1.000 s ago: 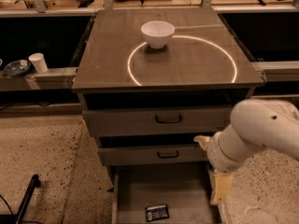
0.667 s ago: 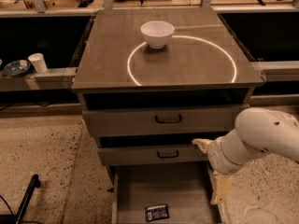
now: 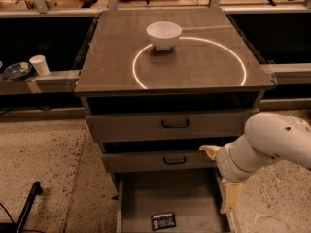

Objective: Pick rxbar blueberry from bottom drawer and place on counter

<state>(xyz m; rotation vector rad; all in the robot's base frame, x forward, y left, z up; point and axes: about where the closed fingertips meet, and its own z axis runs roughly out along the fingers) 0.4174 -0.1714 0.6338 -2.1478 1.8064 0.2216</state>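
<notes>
The rxbar blueberry (image 3: 163, 221) lies flat on the floor of the open bottom drawer (image 3: 170, 198), near its front edge, dark wrapper with a pale label. My gripper (image 3: 230, 198) hangs at the end of the white arm (image 3: 265, 144) over the drawer's right side wall. It is to the right of the bar, above it, and not touching it. The counter (image 3: 194, 62) above carries a bright light ring and a white bowl (image 3: 164, 34).
Two shut drawers with black handles (image 3: 175, 124) sit above the open one. A paper cup (image 3: 39, 65) and a dark dish (image 3: 17, 70) stand on a low ledge at the left. A black pole (image 3: 26, 208) lies on the speckled floor at lower left.
The arm has shifted slightly to the right and down beside the drawer. The bar, the bowl and the drawers have not moved.
</notes>
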